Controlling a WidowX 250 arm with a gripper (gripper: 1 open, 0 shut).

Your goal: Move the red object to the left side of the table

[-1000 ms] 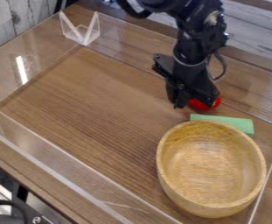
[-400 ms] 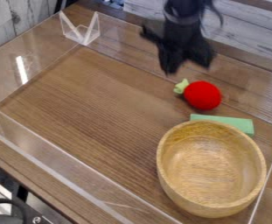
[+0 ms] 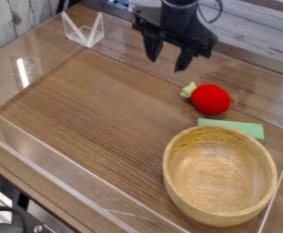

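Observation:
The red object (image 3: 209, 97), a small round toy fruit with a green tuft on its left, rests on the brown wood-grain table (image 3: 95, 109) toward the right side. My gripper (image 3: 168, 60) hangs above the table's far edge, up and to the left of the fruit and apart from it. Its dark fingers (image 3: 183, 60) are spread and hold nothing.
A flat green rectangular piece (image 3: 231, 128) lies just in front of the fruit. A large wooden bowl (image 3: 220, 173) fills the near right corner. Low clear acrylic walls (image 3: 58, 168) edge the table, and a clear folded stand (image 3: 83, 30) sits at the far left.
The gripper was down over the fruit, shut. It has lifted off, moved back and to the left, and opened. The fruit stays on the table.

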